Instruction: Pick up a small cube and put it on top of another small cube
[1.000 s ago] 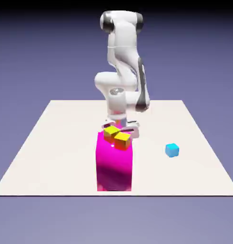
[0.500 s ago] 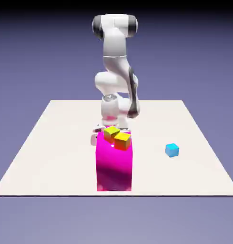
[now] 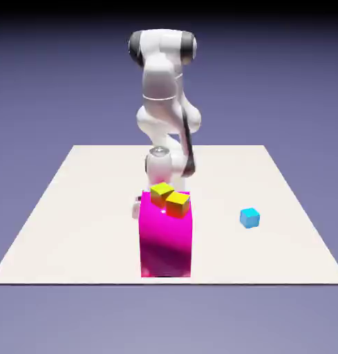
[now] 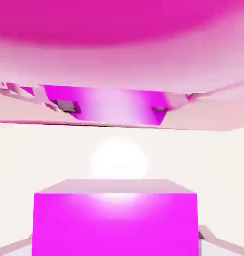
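In the hand view a small magenta cube (image 4: 115, 217) fills the gap between my two finger tips, and my gripper (image 4: 115, 246) is shut on it, low over the pale table (image 4: 119, 150). From the exterior view this cube and the fingers are hidden behind a tall magenta block (image 3: 166, 238); only my wrist (image 3: 161, 164) shows above it. On top of that block, side by side, sit a small yellow cube (image 3: 161, 191) and a small orange cube (image 3: 177, 203). A small blue cube (image 3: 249, 218) lies on the table toward the exterior view's right.
The tall magenta block stands right in front of my hand, and its blurred magenta face (image 4: 119, 107) spans the upper part of the hand view. The white table (image 3: 74, 221) ends just in front of the block.
My arm came down behind the tall magenta block and shifted slightly to the exterior view's left. The gripper went from open to shut. The yellow, orange and blue cubes stayed put.
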### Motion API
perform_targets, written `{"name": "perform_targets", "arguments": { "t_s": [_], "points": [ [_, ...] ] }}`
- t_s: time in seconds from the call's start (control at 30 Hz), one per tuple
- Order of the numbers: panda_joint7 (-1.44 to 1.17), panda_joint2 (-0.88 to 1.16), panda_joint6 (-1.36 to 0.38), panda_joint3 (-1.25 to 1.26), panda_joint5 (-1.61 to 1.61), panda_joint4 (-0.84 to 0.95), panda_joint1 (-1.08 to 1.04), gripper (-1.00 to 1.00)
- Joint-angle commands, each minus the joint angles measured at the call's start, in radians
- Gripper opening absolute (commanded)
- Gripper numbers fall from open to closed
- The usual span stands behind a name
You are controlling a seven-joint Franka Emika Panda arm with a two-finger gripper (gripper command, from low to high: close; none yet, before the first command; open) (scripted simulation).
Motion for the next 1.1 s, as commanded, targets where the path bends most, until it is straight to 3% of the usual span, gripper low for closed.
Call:
{"name": "perform_targets", "arguments": {
  "t_s": [0.0,0.4,0.7,1.07],
  "points": [
    [-0.031,-0.022,-0.018,0.033,0.045,-0.003,-0.02,-1.0],
    [-0.393,-0.283,-0.241,0.436,0.566,-0.044,-0.265,-1.0],
    [-0.538,-0.201,-0.538,0.577,0.548,0.066,0.03,-1.0],
    [-1.016,-0.324,-0.635,0.798,0.567,0.184,0.147,-1.0]
  ]
}}
